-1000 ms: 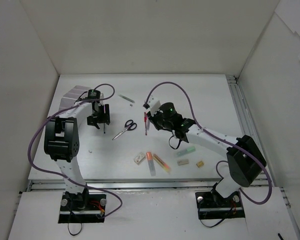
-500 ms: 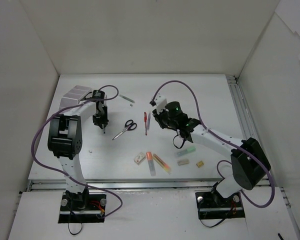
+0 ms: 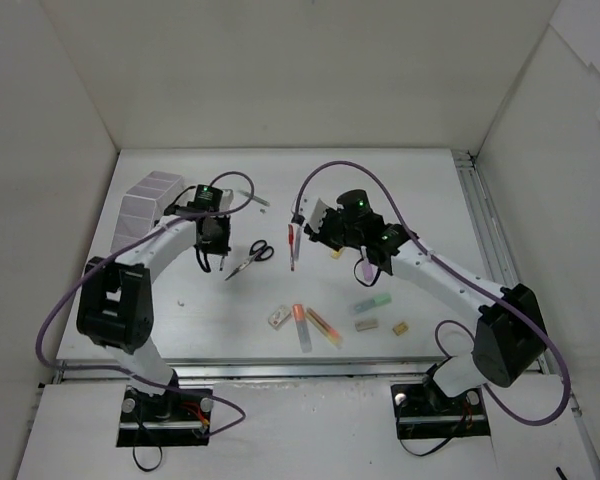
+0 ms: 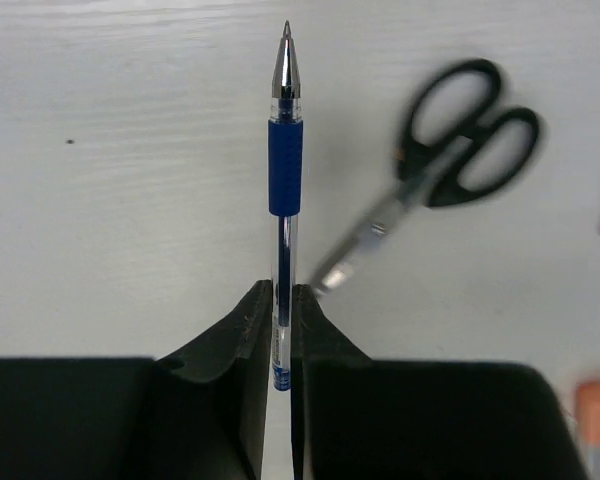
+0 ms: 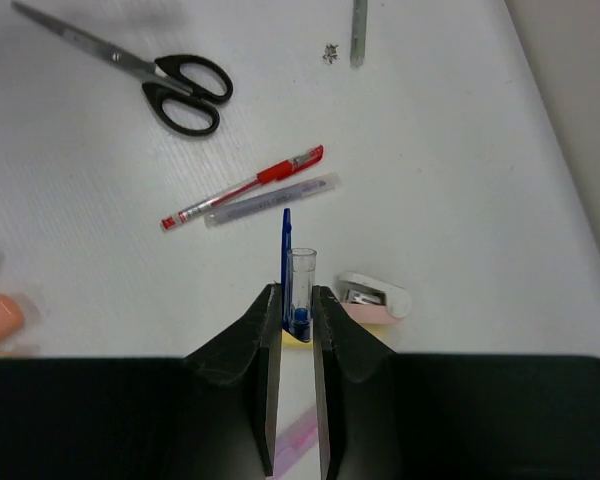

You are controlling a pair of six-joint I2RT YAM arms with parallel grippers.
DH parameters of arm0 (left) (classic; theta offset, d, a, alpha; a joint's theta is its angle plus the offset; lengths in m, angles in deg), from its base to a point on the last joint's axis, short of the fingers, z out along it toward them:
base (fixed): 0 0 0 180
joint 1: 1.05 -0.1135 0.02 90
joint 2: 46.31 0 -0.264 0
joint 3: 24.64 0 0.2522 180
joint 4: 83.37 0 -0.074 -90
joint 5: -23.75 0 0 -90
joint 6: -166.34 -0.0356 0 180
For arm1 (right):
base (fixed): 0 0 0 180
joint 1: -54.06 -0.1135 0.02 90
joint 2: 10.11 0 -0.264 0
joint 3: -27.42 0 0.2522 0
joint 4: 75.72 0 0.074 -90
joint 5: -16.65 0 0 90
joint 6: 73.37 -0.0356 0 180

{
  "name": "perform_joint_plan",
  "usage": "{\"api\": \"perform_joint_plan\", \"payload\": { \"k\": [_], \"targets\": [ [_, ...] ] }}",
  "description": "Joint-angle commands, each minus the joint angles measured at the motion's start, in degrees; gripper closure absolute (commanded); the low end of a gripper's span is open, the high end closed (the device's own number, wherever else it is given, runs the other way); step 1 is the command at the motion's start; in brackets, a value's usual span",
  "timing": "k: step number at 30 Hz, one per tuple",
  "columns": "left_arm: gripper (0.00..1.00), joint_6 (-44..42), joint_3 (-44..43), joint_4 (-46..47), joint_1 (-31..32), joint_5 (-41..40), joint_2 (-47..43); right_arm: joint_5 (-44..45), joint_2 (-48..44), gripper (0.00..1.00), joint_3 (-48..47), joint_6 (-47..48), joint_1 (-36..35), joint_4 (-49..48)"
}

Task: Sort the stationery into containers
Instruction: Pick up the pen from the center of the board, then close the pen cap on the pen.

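Observation:
My left gripper point(image 4: 281, 290) is shut on a blue pen point(image 4: 285, 170), whose tip points away from the wrist. In the top view this gripper point(image 3: 216, 243) hangs just left of the black-handled scissors point(image 3: 250, 255). My right gripper point(image 5: 297, 292) is shut on a clear pen cap point(image 5: 301, 272) with a blue clip. It hovers point(image 3: 323, 232) right of a red pen point(image 3: 292, 245) and over a small yellow piece point(image 3: 333, 253). The white container point(image 3: 145, 200) stands at the far left.
Near the front lie a whitish eraser point(image 3: 279, 317), an orange highlighter point(image 3: 300, 318), a yellow one point(image 3: 323, 326), a green one point(image 3: 373, 300) and two tan erasers point(image 3: 366, 324). A pink highlighter point(image 3: 365, 270) lies under the right arm. A grey stick point(image 3: 255, 198) lies at the back.
The left gripper has shut on the blue pen and carried it right, next to the scissors. The right wrist has shifted back and right, still gripping the cap.

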Motion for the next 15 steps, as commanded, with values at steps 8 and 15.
{"api": "perform_joint_plan", "payload": {
  "k": [8, 15],
  "targets": [
    [1.00, -3.24, 8.46, 3.28, 16.96, 16.02, -25.08, -17.11, -0.93, 1.00, -12.95, 44.56, 4.43, 33.65],
    [1.00, -5.00, 7.59, 2.40, 23.73, 20.97, -24.92, -14.30, 0.92, 1.00, -17.54, 57.47, 4.78, 42.29]
  ]
}}
